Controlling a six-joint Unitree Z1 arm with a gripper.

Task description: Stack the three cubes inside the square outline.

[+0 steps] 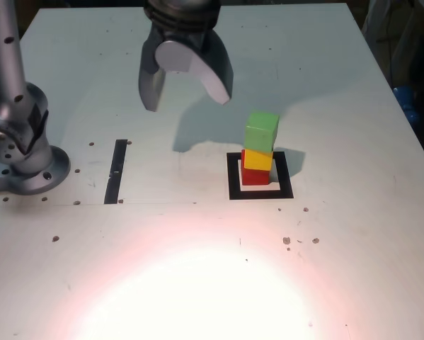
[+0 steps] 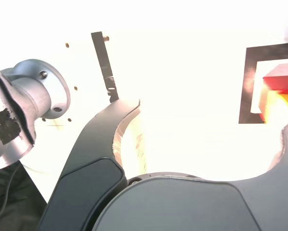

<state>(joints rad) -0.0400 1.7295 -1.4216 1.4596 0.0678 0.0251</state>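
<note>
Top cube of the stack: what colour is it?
Green, clearest in the exterior view.

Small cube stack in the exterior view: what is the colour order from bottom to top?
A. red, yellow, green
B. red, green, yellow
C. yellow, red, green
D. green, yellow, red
A: the small red cube sits at the bottom inside the black tape square outline, the small yellow cube is on it, and the small green cube is on top.

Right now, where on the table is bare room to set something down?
Bare: between the black strip and the square outline, and the near edge below both. Crowded: the outline, filled by the cube stack; the arm base takes the exterior view's left.
</note>
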